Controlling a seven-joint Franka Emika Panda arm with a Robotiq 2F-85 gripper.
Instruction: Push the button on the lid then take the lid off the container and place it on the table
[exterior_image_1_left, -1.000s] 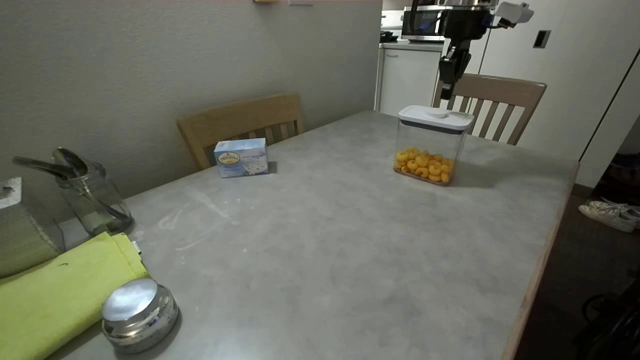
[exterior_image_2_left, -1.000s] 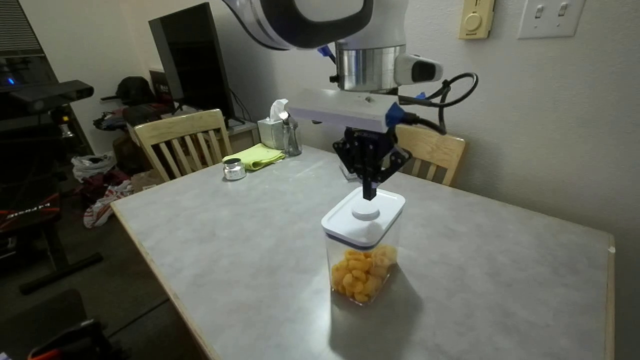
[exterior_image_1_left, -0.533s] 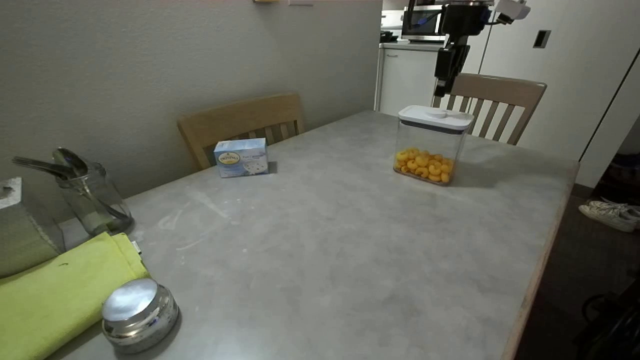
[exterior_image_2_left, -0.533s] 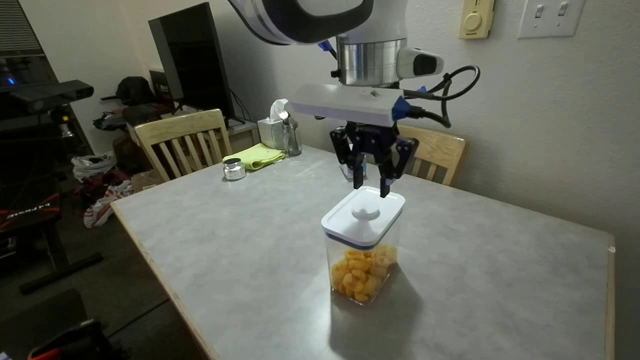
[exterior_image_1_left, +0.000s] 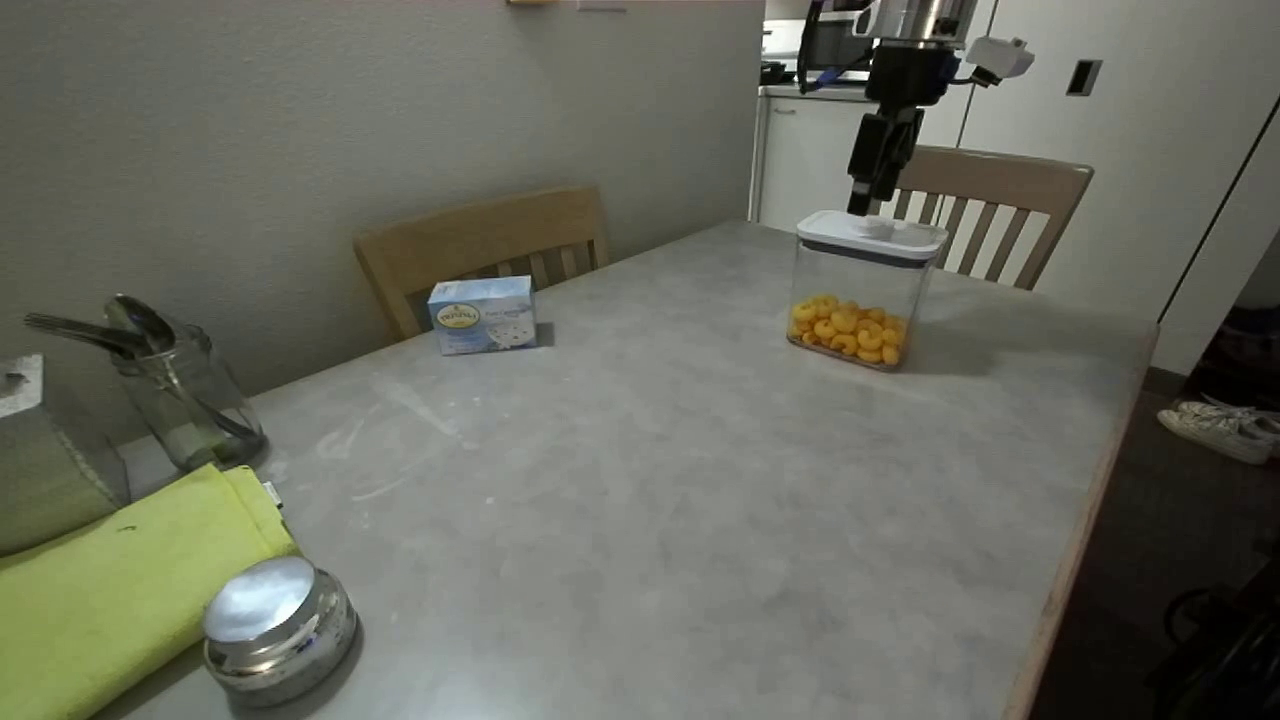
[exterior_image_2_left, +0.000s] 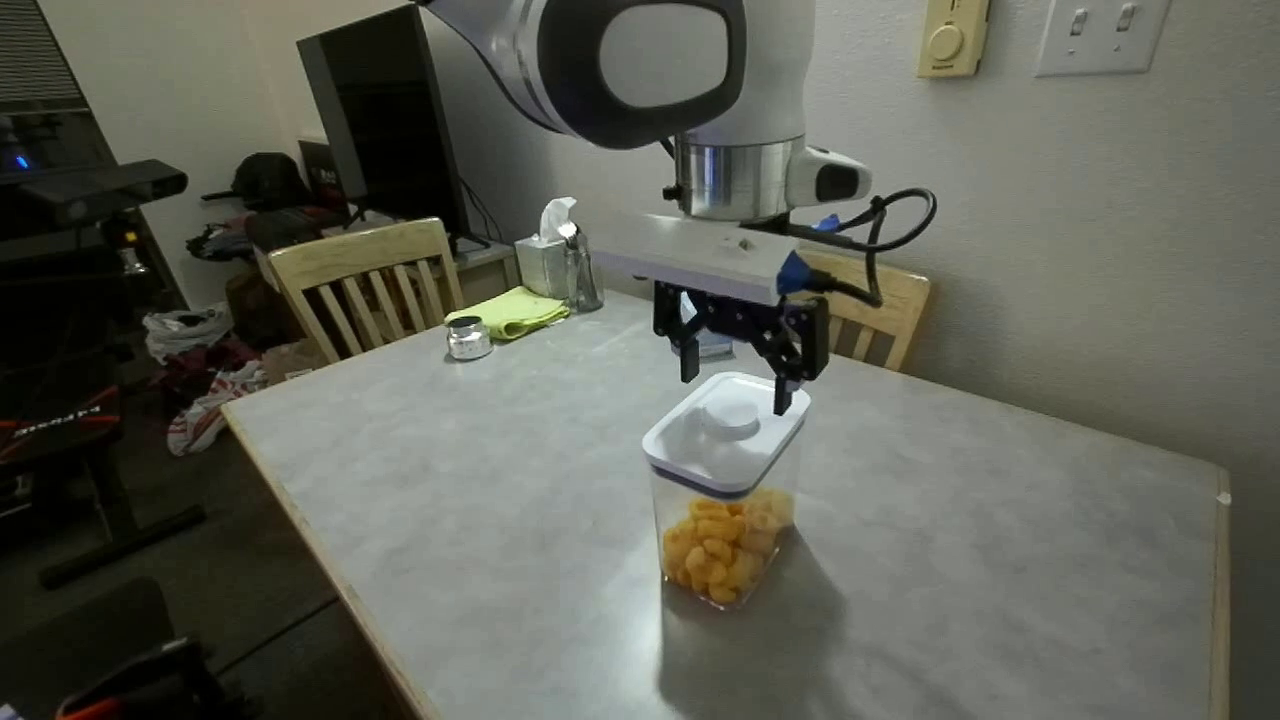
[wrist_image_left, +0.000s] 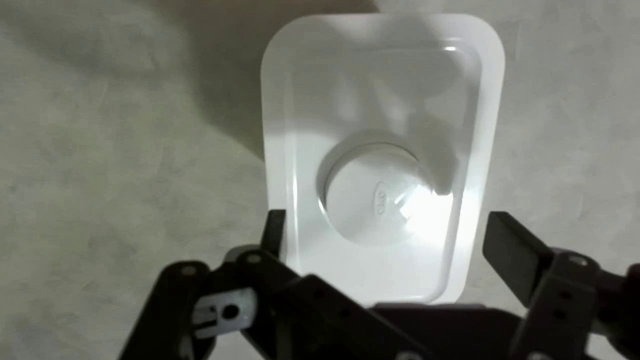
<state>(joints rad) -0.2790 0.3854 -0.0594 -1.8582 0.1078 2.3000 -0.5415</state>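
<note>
White rounded-rectangular plastic lid (wrist_image_left: 370, 110), round white button (wrist_image_left: 367, 200) at centre; seated on clear plastic container (exterior_image_1_left: 862, 283) on grey stone-look table (exterior_image_1_left: 640, 480); black jaws above, spread apart, gripping nothing; lid's long axis runs across their closing line.

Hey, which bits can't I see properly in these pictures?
Wrist view: the lower-left corner of the lid, hidden behind the hand.
An exterior view: part of the blue box, hidden behind the hand.
An exterior view: the left part of the tissue box, cut off by the left edge.
Both exterior views: the rest of the arm, cut off by the top edge.
</note>
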